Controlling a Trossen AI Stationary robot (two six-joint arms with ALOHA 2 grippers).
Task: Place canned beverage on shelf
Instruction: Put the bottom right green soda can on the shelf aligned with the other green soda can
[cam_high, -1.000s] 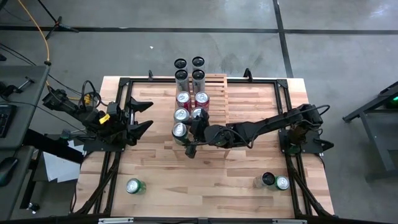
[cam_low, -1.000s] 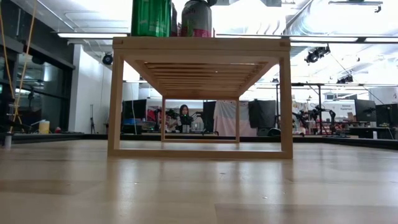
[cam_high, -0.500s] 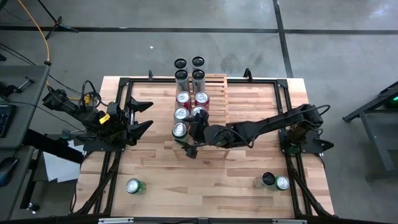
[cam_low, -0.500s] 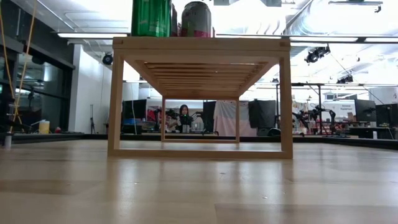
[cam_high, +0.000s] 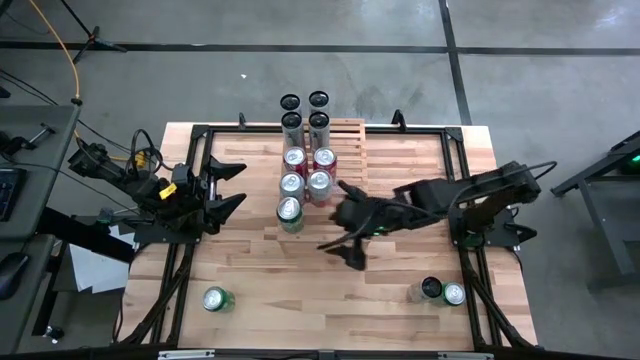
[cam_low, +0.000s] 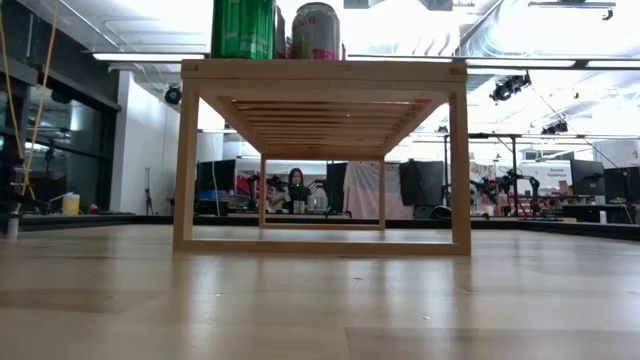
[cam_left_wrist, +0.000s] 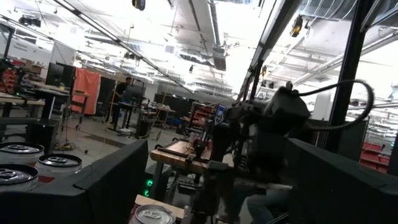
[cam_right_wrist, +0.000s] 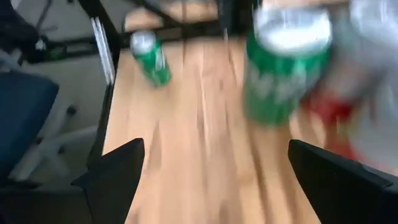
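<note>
No brand or lettering can be read on any can; only colours show. The shelf (cam_high: 335, 150) stands at the middle of the bench's (cam_high: 250, 270) far edge, carrying two rows of cans. The nearest pair are a green can (cam_high: 289, 212) at the shelf's front left and a red-and-silver can (cam_high: 319, 184) beside it; in the low view both stand upright on the top slats.

The right gripper (cam_high: 345, 222) hangs over the middle of the bench, just off the shelf's front edge, its jaws spread wide with nothing between them. The red-and-silver can lies beyond the jaws, apart from them.

The left gripper (cam_high: 228, 185) waits at the bench's left edge, jaws apart and empty.

A loose green can (cam_high: 215, 299) lies near the front left corner; two more cans (cam_high: 441, 291) stand near the front right corner.
</note>
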